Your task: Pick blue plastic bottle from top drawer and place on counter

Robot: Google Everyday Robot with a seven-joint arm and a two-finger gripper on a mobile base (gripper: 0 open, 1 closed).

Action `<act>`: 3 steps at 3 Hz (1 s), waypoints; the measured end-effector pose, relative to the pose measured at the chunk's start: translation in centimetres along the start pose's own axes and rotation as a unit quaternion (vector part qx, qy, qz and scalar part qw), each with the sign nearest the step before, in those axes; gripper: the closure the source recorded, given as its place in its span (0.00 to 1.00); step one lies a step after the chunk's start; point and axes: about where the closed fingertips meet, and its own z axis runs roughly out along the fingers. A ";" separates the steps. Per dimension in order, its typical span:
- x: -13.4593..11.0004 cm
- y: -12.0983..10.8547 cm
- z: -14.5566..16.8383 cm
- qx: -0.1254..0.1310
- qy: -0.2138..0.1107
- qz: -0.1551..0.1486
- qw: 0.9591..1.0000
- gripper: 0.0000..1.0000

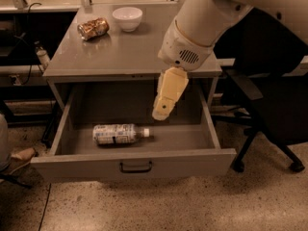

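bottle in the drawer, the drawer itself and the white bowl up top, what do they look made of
Blue plastic bottle: likely thin clear plastic; translucent neck, pale printed label, white cap. Top drawer: probably sheet metal, matte grey, thin flat walls. Bowl: smooth glossy white, ceramic or plastic, unclear which. The pincer hangs over the drawer, above and right of the bottle.

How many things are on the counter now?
2: a can back left, a white bowl beside it; the arm may hide more. The tool hangs over the open top drawer.
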 end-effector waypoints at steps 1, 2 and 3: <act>0.0 0.0 0.0 0.000 0.000 0.000 1.000 0.00; 0.2 -0.6 2.5 0.002 -0.002 -0.007 1.000 0.00; -0.6 -4.4 11.3 0.005 -0.039 -0.030 0.999 0.00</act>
